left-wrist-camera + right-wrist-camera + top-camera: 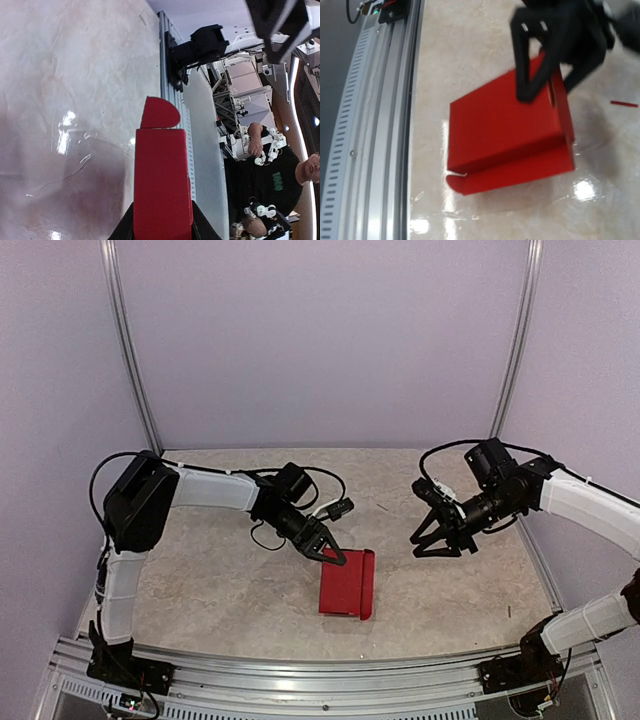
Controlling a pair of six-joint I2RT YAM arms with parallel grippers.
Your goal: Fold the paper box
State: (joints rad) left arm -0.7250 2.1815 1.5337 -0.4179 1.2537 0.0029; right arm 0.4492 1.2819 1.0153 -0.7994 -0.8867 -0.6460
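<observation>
Paper box (345, 585): held up off the counter (200, 580) by the left tool, centre, just short of the near rail (300, 665). It is partly folded, a flat red body with one long flap (367, 585) along its right edge. The long axis runs roughly far-to-near. In the left wrist view it runs straight out from the tool and ends in a rounded tab (160, 113) towards the rail.

Left tool (330, 553): on the box's far-left corner. The wrist view shows red card filling the gap between the two fingers (127, 229), so the jaws are closed onto the box and pin that end.

Right tool (438, 547): lies to the right of the box, apart from it and apparently off the counter. Its fingers are spread in a V with nothing between them.

Note for you: the unfolded flap faces the right tool, so that side is open to it. The left arm is nearer but busy anchoring. Judgement: the fold falls to the right tool, coming in leftward across the long axis. Watch that the box doesn't pivot about the pinned corner.
</observation>
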